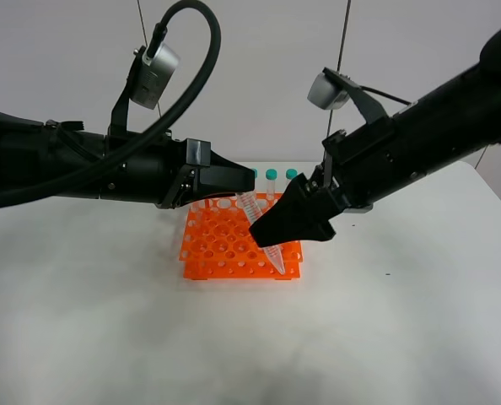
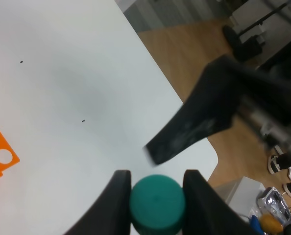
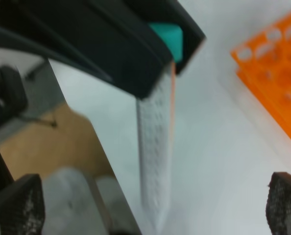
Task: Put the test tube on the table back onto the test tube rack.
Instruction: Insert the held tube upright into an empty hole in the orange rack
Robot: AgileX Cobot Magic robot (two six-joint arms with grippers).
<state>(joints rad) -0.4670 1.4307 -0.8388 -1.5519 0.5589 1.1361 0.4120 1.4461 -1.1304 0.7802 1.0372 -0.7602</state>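
Note:
My left gripper (image 1: 244, 184) is shut on the teal cap (image 2: 157, 203) of the test tube (image 1: 249, 205). The tube hangs tilted, its pointed tip down at the front right corner of the orange test tube rack (image 1: 225, 245). In the right wrist view the clear tube (image 3: 155, 147) runs down from the left gripper's black fingers. My right gripper (image 1: 280, 236) stands open around the tube's middle, with both fingertips (image 3: 18, 205) well clear of it. One right finger (image 2: 194, 122) shows in the left wrist view.
Three more teal-capped tubes (image 1: 272, 175) stand in the rack's back row. The white table (image 1: 107, 321) stretches around the rack. Its rounded corner (image 2: 209, 152) and the floor beyond show in the left wrist view.

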